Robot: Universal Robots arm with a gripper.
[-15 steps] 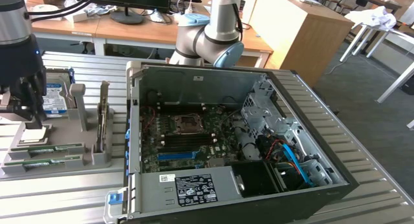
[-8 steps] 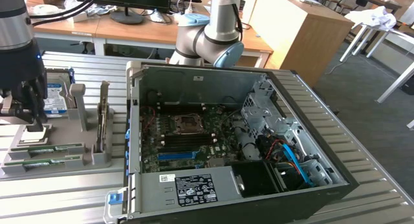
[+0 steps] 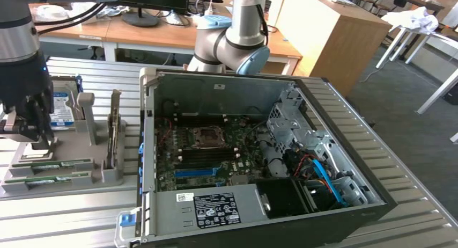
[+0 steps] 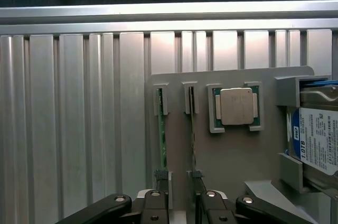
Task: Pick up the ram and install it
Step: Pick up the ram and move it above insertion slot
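Two ram sticks (image 3: pixel 53 164) lie on edge, side by side, in slots of a grey holder tray (image 3: pixel 79 151) at the exterior view's left. In the wrist view they appear as thin green strips, one ram stick (image 4: pixel 161 134) and a second ram stick (image 4: pixel 191 139) beside it. My gripper (image 3: pixel 32 140) hangs just above the tray, a little behind the sticks. Its jaws stand open and hold nothing. In the wrist view the gripper (image 4: pixel 179 200) sits over one end of the two sticks, and its black fingers (image 4: pixel 154 208) flank them.
The tray also holds a square silver CPU (image 4: pixel 236 106), a hard drive (image 4: pixel 317 139) and an upright expansion card (image 3: pixel 113 135). The open PC case (image 3: pixel 150 151) with its motherboard (image 3: pixel 207 157) lies to the exterior view's right. A second arm's base (image 3: pixel 233 44) stands behind it.
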